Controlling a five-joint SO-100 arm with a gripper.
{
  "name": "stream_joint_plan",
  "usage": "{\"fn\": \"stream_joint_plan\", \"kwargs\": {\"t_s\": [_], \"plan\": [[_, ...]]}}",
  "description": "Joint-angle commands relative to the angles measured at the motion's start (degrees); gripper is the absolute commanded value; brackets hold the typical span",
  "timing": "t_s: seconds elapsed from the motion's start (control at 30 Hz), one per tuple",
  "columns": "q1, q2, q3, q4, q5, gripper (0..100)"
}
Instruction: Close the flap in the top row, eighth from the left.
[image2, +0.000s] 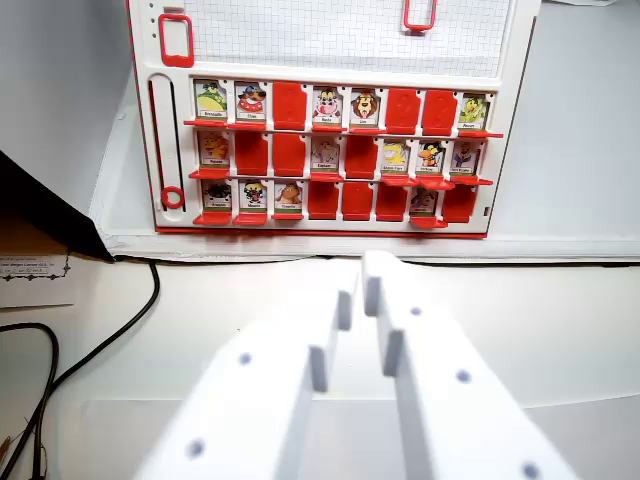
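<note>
The white fingers (362, 290) fill the lower middle of the wrist view, tips nearly together with only a thin slit between them and nothing held, so they read as clenched on air; ahead of them and well apart stands the red game board (320, 150), upright at the far edge of the white tabletop (560, 320); the target flap (473, 111) sits in the top row at its right end, above and to the right of the fingertips, and shows a picture card, so it looks not yet closed; just to its left are two plain red panels (420, 110), apparently already shut; judging by this, the step in hand is the approach, with contact not yet made; the next move likely calls for a reach forward, up and to the wrist view's right, then a lift of the red flap sticking out below the card with the tips to swing it up over the card, kept narrow enough to spare the row below; open room lies between fingers and board, bare tabletop with nothing in the path; the board's right edge sits just beyond the target, so a lift too far right could slip off the frame; a black cable (110, 335) curves away on the wrist view's left, clear of the line of travel.
</note>
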Motion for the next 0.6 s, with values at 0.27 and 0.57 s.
{"fn": "stream_joint_plan", "kwargs": {"t_s": [0.27,0.57], "plan": [[2.55,-1.14,0.79,-2.72,-0.35,0],[3.34,-0.18,5.27,-8.79,-2.46,0]]}}
